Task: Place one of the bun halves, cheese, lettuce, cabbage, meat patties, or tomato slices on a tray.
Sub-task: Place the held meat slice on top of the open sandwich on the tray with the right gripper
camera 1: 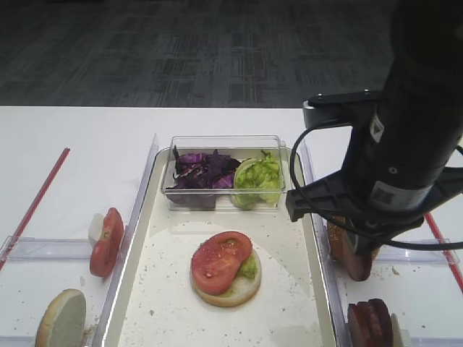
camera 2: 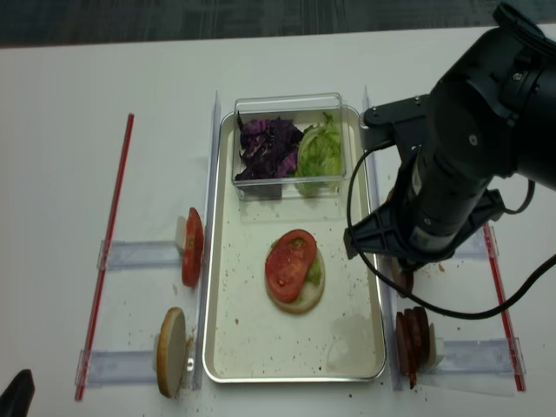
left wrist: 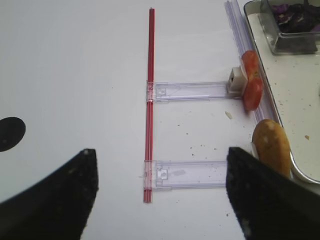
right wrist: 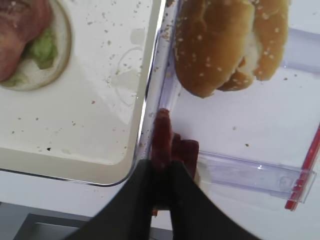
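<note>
The right gripper (right wrist: 162,172) was clamped shut on one of the upright meat patties (right wrist: 161,137), racked just off the tray (right wrist: 100,170) rim at four o'clock, while the left gripper (left wrist: 160,187) was held wide over bare bench (left wrist: 75,75).

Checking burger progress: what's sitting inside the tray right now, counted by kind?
Bun half: 1
Tomato slice: 1
Lettuce clumps: 2, one under the tomato, one in the box
Cabbage pile: 1
Clear box: 1
Total: 6
</note>
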